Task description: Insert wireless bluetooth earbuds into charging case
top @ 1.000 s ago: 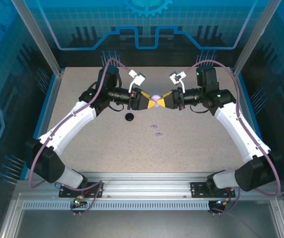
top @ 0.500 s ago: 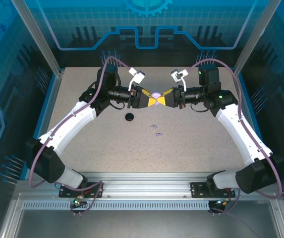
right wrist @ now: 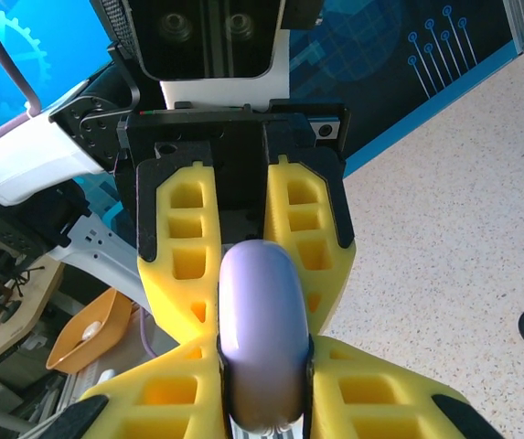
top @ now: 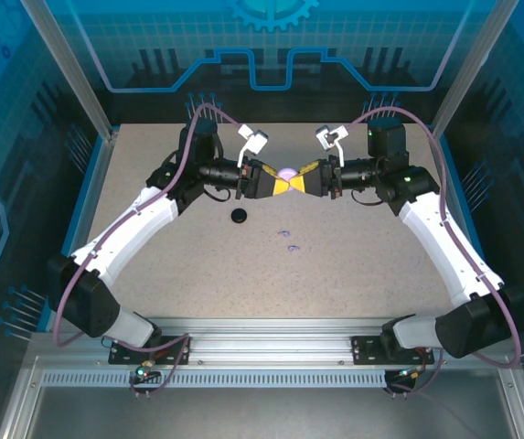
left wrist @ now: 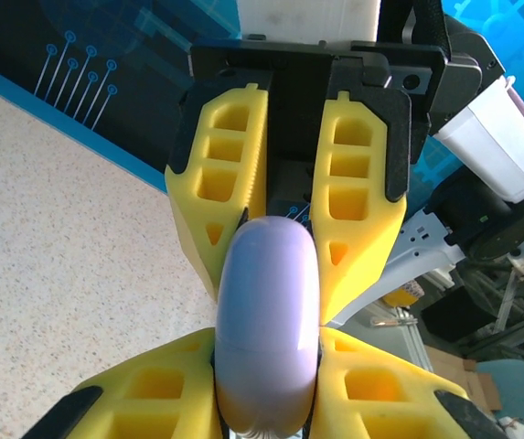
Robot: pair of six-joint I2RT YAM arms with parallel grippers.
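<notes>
**A:** Top external: arms met mid-table, raised off the surface. Left gripper (top: 275, 186) and right gripper (top: 300, 186) were nose to nose, with the lavender case (top: 287, 173) between them.

**B:** Grip state?

**A:** Both clamped on the lavender case, one from each side. Left wrist had it edge-on, pinched in that arm's own fingers at the bottom, with the right gripper's fingers closed on the far rim. Right wrist showed the mirror of that.

**B:** Lid open?

**A:** Looked closed, but edge-on I couldn't be sure.

**B:** Buds?

**A:** Two lavender buds (top: 292, 248) lay loose on the table (top: 353, 265), nearer the grippers than the bases and well apart from the lavender case. A black case (top: 240, 216) sat on the table left of them.

**B:** So which step?

**A:** My read was a two-handed lid opening. Nothing was loaded yet, so the task was at an early stage.

**B:** Next move?

**A:** One gripper would have to hold the base firm while the other swings the lid about its hinge. The shell looked smooth and rounded, so I'd expect it to twist or squirt out if the pull goes off-axis. After that it needs setting down open side up, near the buds.
</notes>
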